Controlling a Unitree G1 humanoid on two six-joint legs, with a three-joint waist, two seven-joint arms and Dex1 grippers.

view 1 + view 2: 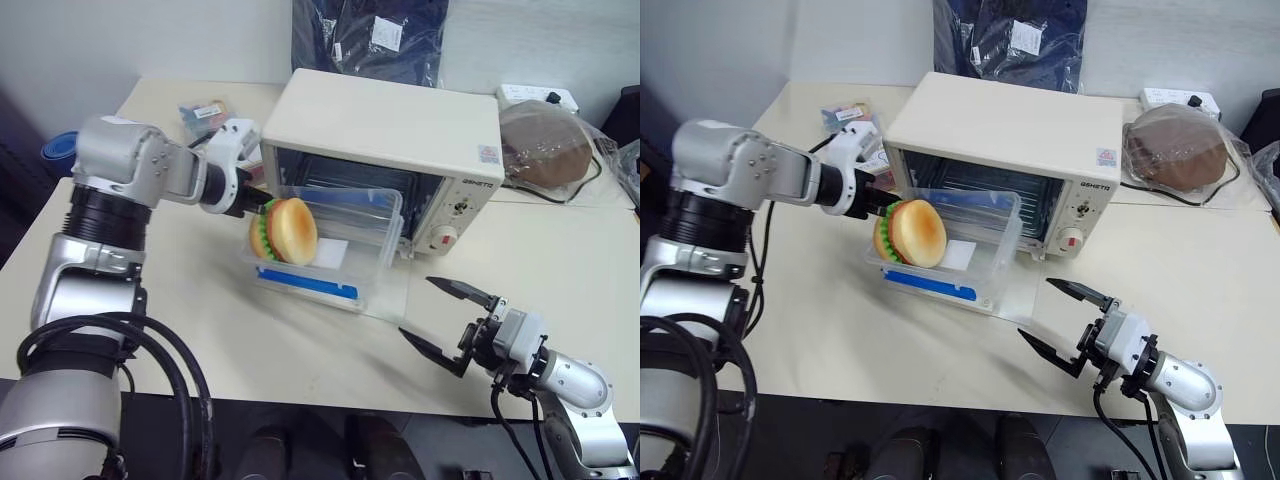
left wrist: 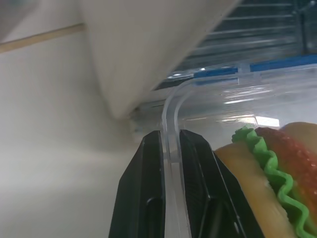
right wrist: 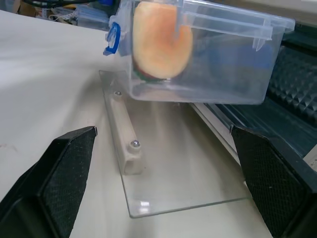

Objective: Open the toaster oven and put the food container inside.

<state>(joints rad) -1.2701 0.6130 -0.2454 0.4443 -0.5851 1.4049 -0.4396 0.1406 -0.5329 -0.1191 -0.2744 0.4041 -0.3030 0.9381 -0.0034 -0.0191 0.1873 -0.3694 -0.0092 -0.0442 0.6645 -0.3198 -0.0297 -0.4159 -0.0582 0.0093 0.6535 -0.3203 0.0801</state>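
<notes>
Cream oven [image 1: 400, 135] at upper centre of the head view, some small dark lettering on its right front panel, too small to read for sure; red knob [image 1: 445, 239] below it. Glass door [image 3: 173, 163] folded down flat on the bench [image 1: 220, 330]. Clear container [image 1: 335, 245] held above the door, just in front of the oven mouth, upright and slightly tilted, long axis running left to right, burger [image 1: 285, 230] at its left end. Left claw [image 2: 171, 163] pinching the container's rim. Right claw [image 1: 445, 315] at lower right, spread wide, holding nothing.
</notes>
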